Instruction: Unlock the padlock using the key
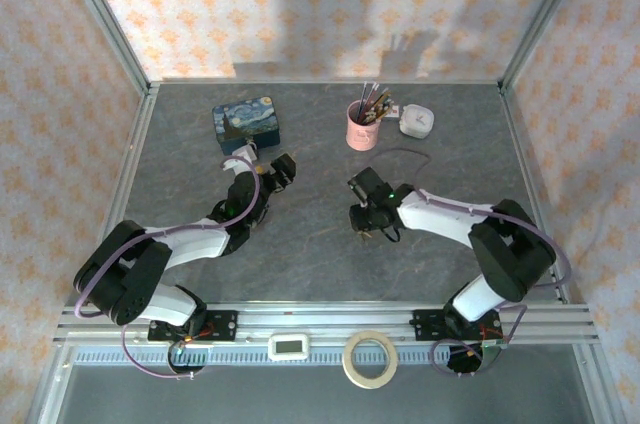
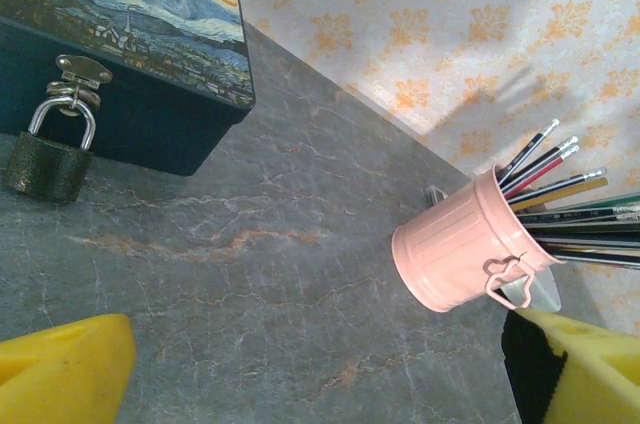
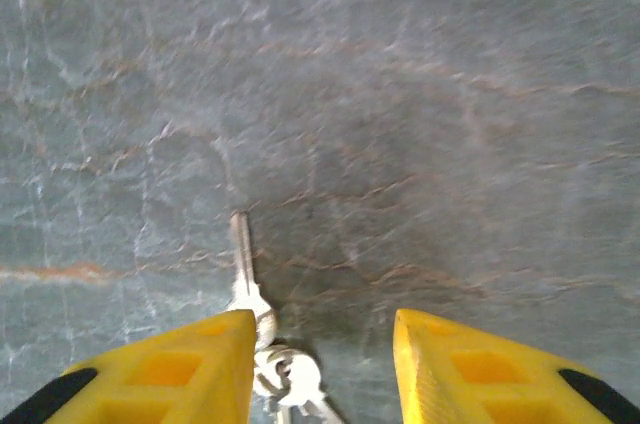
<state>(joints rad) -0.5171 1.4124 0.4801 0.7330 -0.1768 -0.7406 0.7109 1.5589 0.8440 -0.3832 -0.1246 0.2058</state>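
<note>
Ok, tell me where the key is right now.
In the right wrist view the key lies flat on the grey table, low and left of centre, just ahead of the closing right gripper.

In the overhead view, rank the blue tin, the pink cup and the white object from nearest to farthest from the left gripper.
From the left gripper:
1. Blue tin, just beyond it, slightly left.
2. Pink cup, beyond and to the right.
3. White object, farther right, past the cup.
</note>
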